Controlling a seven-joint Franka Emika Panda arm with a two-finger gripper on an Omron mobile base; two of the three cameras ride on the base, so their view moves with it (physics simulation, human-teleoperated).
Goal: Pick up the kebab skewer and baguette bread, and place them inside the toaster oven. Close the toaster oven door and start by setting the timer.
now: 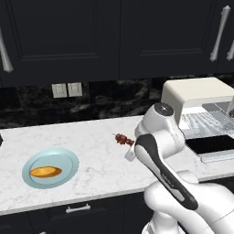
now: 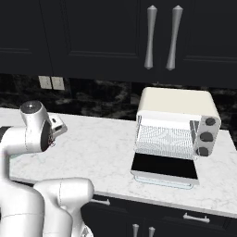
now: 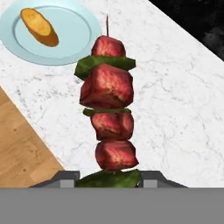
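Skewer (image 3: 109,109) in gripper (image 3: 109,178), above counter (image 1: 100,160).
Jaws clamped on its lower end. Bread (image 1: 45,172) on plate (image 1: 68,157) far left; oven (image 2: 178,109) right, door (image 2: 164,169) down.

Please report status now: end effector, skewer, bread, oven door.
End effector shut on kebab skewer, lifted above counter. Baguette bread on plate. Toaster oven door open.

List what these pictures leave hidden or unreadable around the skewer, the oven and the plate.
- Left base view: the kebab skewer has its near end hidden behind the arm's wrist.
- Hand view: the fingers are cut by the bottom band, so their contact with the skewer is hidden.
- Left base view: the toaster oven is cut off by the right edge.
- Right base view: the oven's knob markings are too small.
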